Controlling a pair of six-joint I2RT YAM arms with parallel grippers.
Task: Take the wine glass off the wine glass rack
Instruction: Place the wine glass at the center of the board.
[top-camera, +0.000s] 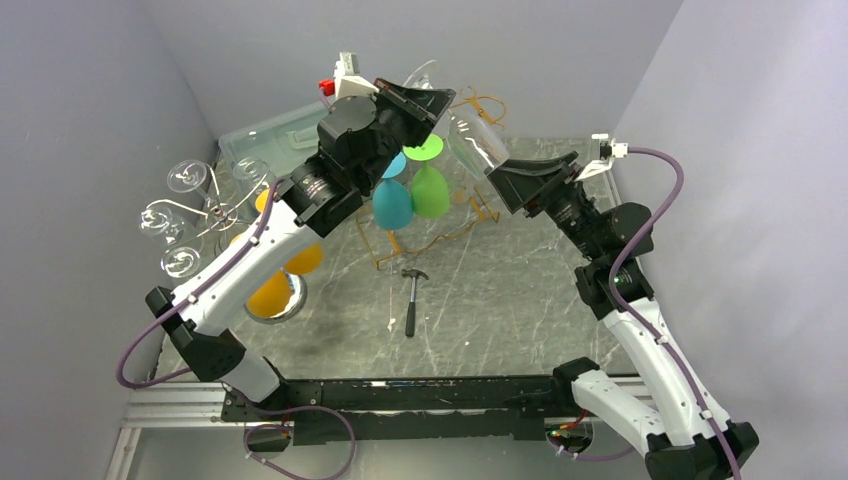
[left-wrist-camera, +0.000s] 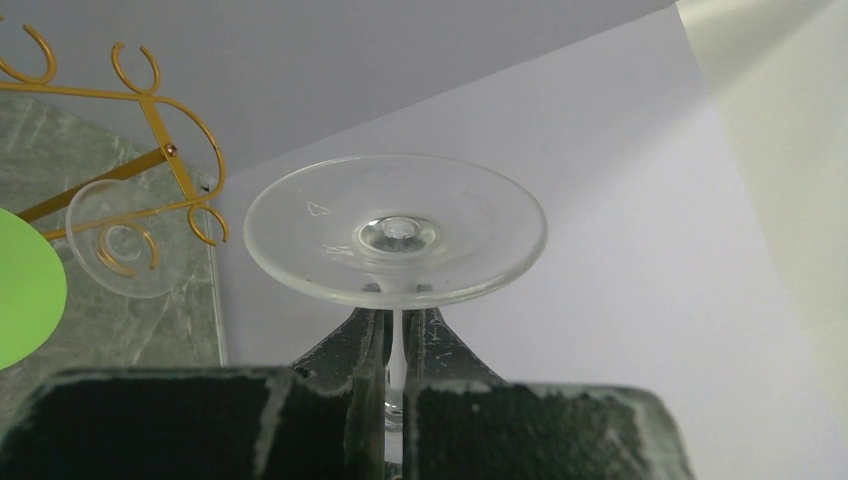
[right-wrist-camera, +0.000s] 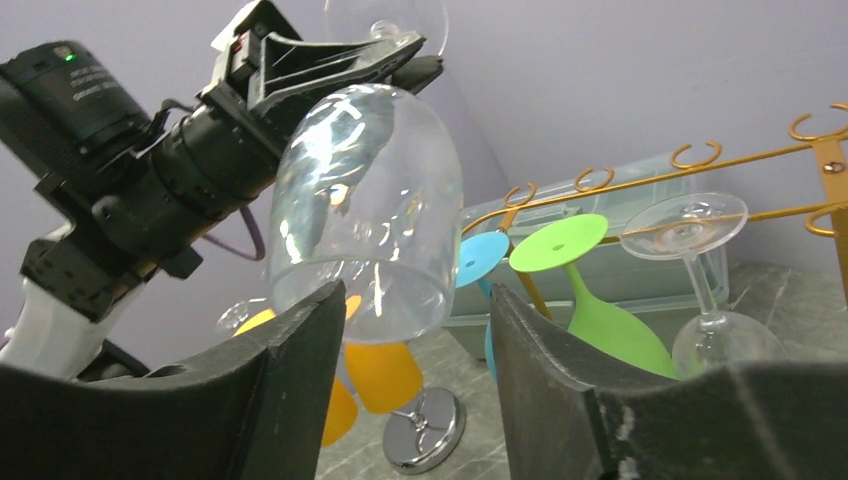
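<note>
A clear wine glass (right-wrist-camera: 365, 210) hangs bowl down with its foot (left-wrist-camera: 395, 235) on top, away from the gold wire rack (right-wrist-camera: 700, 165). My left gripper (left-wrist-camera: 400, 320) is shut on its thin stem just under the foot; the same gripper (top-camera: 438, 108) shows high at the back in the top view. My right gripper (right-wrist-camera: 415, 330) is open, with its fingers (right-wrist-camera: 290, 380) just short of the bowl's rim and a gap on the right side. From above, the right gripper (top-camera: 497, 175) sits just below the bowl (top-camera: 472, 140).
Blue (top-camera: 392, 205) and green (top-camera: 430, 190) glasses and another clear glass (right-wrist-camera: 700, 260) hang on the rack (top-camera: 470, 200). Orange glasses (top-camera: 275, 290) and clear ones (top-camera: 185, 215) hang on a stand at left. A hammer (top-camera: 412, 295) lies mid-table. A plastic bin (top-camera: 270, 140) stands behind.
</note>
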